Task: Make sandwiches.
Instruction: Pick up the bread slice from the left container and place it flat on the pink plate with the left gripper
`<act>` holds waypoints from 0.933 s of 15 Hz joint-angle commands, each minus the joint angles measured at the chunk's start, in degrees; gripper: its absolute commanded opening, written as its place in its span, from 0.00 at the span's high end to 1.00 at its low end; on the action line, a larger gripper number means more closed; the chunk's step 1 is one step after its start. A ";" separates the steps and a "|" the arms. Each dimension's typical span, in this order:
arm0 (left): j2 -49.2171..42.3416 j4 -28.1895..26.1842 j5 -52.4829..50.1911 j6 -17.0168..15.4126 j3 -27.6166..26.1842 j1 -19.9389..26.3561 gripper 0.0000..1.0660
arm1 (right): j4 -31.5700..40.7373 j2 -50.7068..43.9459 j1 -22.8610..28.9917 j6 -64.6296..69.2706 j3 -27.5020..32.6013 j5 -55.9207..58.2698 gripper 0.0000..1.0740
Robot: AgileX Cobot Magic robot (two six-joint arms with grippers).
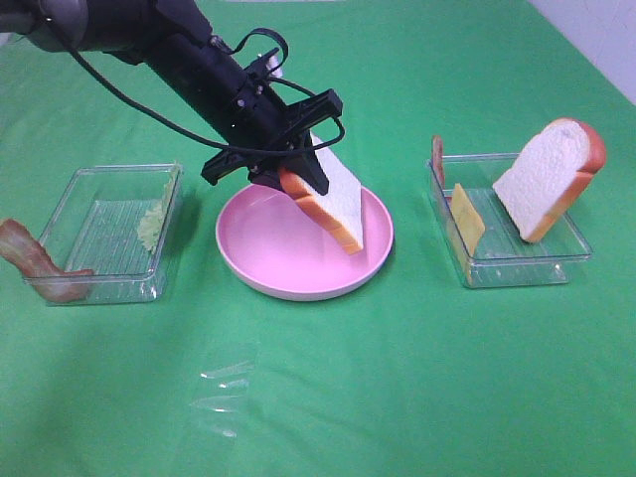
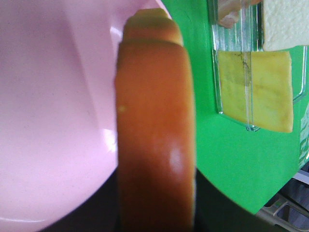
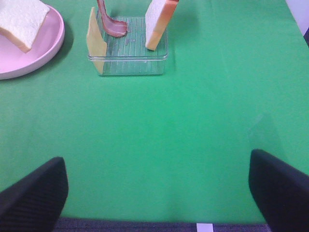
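Nearest of all, the right gripper (image 3: 157, 198) hung over the green cloth-covered table (image 3: 159, 135), on the near side of the pink round plate (image 1: 298, 283) and off to its right. Its two black fingers (image 3: 34, 195) stood wide apart with nothing between them.

Above the plate, the left gripper (image 1: 293, 179) was clamped on a white toy bread slice with orange-brown crust (image 1: 338, 199), pinching it at the crust end. The slice hung tilted, its lower corner down over the right half of the plate. Whether it touched the plate could not be told.

Left of the plate, a clear ribbed plastic tray (image 1: 99, 238) held a pale green lettuce leaf (image 1: 152, 224) against the wall nearest the plate. A reddish-brown bacon strip (image 1: 35, 263) draped over the wall away from the plate.

Right of the plate stood a second clear plastic tray (image 1: 517, 270). In it a yellow cheese slice (image 1: 467, 221) leaned on the plate-side wall, and a second bread slice (image 1: 547, 179) was propped upright at the side away from the plate. A second bacon strip (image 1: 437, 159) stood in the far corner on the plate's side.
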 commanded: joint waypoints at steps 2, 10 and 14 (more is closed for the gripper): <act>1.20 -2.41 -1.43 -0.11 0.40 -0.29 1.00 | 0.06 -1.55 0.00 -0.57 -0.17 -0.40 0.08; 3.44 -4.01 -3.09 0.06 0.40 -0.29 1.00 | 0.06 -1.55 0.00 -0.57 -0.17 -0.40 0.08; 3.50 -3.95 -2.46 0.06 0.40 -0.29 0.92 | 0.06 -1.55 0.00 -0.57 -0.17 -0.40 0.08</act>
